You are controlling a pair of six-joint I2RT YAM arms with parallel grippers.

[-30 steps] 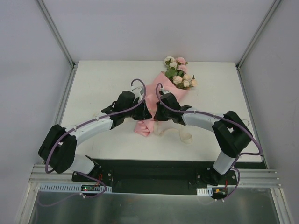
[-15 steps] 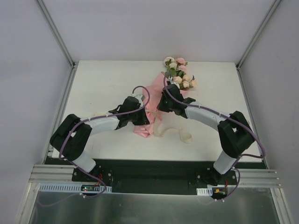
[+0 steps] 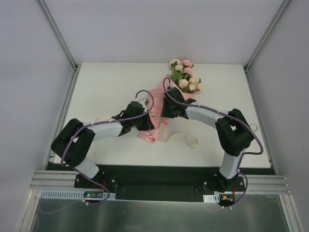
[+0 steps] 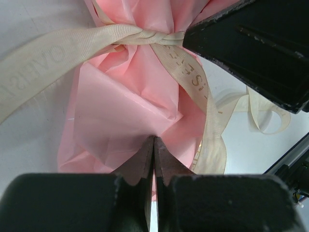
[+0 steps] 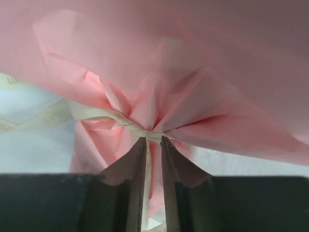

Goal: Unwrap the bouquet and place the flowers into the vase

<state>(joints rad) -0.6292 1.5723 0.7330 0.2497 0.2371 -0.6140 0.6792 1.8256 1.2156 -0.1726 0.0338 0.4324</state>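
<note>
The bouquet (image 3: 158, 93) lies mid-table, its pink paper cone pointing toward me and the flowers (image 3: 186, 77) at its far end. A cream ribbon (image 4: 145, 36) is knotted round the cone's neck. My left gripper (image 3: 150, 124) is at the cone's near tail. In the left wrist view its jaws (image 4: 153, 137) are shut, pinching a fold of the pink paper. My right gripper (image 3: 165, 112) is over the neck. In the right wrist view its fingers (image 5: 153, 138) stand a narrow gap apart, tips at the ribbon band (image 5: 120, 118). The vase is out of view.
Loose ribbon tails (image 3: 189, 140) trail over the white table (image 3: 106, 87) toward the front right. The right gripper's black body (image 4: 251, 43) hangs close above the knot. Grey walls and metal rails (image 3: 65, 101) border the table.
The left gripper has closed on the cone's tail, and its arm has come down. The right gripper has shifted slightly toward the flowers, and its shut jaws have parted a little.
</note>
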